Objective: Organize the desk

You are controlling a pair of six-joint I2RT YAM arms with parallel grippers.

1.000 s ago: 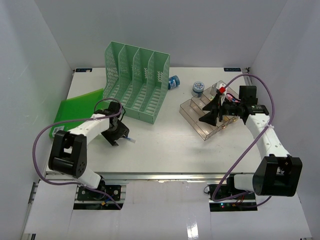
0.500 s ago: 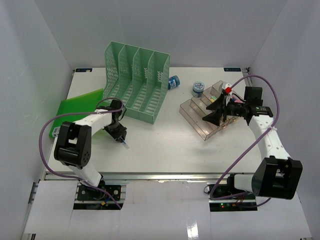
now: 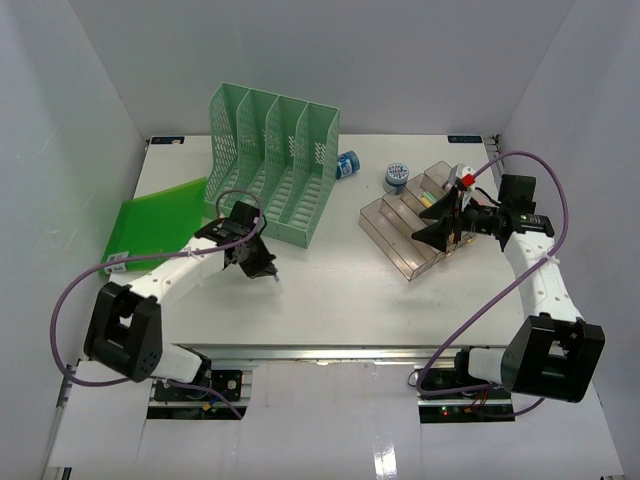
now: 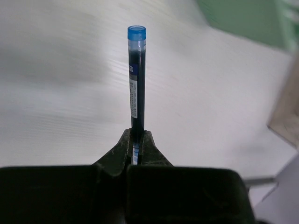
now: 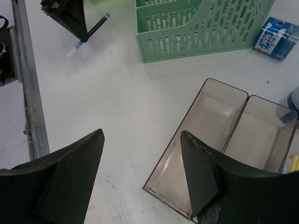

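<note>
My left gripper (image 3: 260, 264) (image 4: 136, 136) is shut on a dark pen with a blue cap (image 4: 136, 79). It holds the pen just above the white desk (image 3: 330, 300), in front of the green file rack (image 3: 272, 170). The pen's tip (image 3: 275, 281) sticks out towards the right. My right gripper (image 3: 438, 233) (image 5: 141, 135) hangs open and empty over the middle of the clear tiered tray (image 3: 398, 238) (image 5: 212, 140). In the right wrist view the left gripper (image 5: 70, 18) and its pen (image 5: 96, 26) show at the top left.
A green folder (image 3: 150, 222) lies at the left edge. Two small blue jars sit behind the tray. The tray's back tiers hold small items. A metal rail (image 5: 25, 79) runs along the front.
My left gripper closed on the pen and moved a little right with it, its arm swinging outward. My right gripper drifted slightly right and stayed open.
</note>
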